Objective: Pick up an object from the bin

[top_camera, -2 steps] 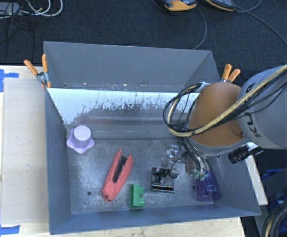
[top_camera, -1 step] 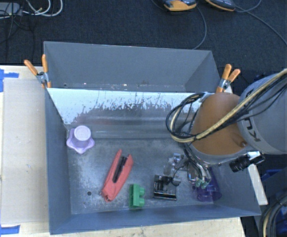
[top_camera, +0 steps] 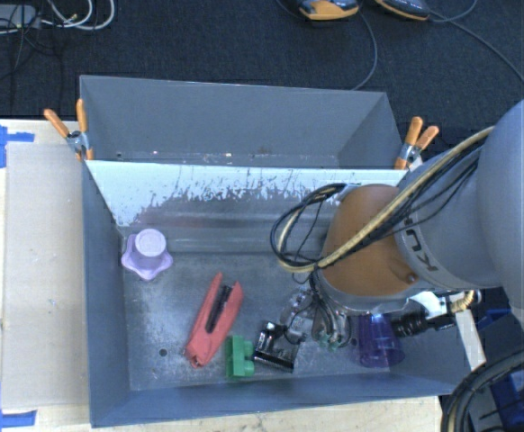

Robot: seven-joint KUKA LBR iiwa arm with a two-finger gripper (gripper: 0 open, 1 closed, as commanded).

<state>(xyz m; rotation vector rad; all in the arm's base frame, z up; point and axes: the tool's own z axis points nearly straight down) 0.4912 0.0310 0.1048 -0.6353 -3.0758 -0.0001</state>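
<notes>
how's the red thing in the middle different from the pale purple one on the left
The red tool is long, narrow and lies slanted; the pale purple knob is short, rounded and lobed. The red tool has a black strip along it; the knob is one colour. Both lie on the bin floor.

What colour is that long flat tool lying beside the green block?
The long tool is red with a black strip down it, clearest in the camera view.

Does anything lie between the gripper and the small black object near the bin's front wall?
Nothing visible does. The gripper sits just up and right of the black object. The green block lies on that object's left side; the purple object lies right of the gripper.
</notes>
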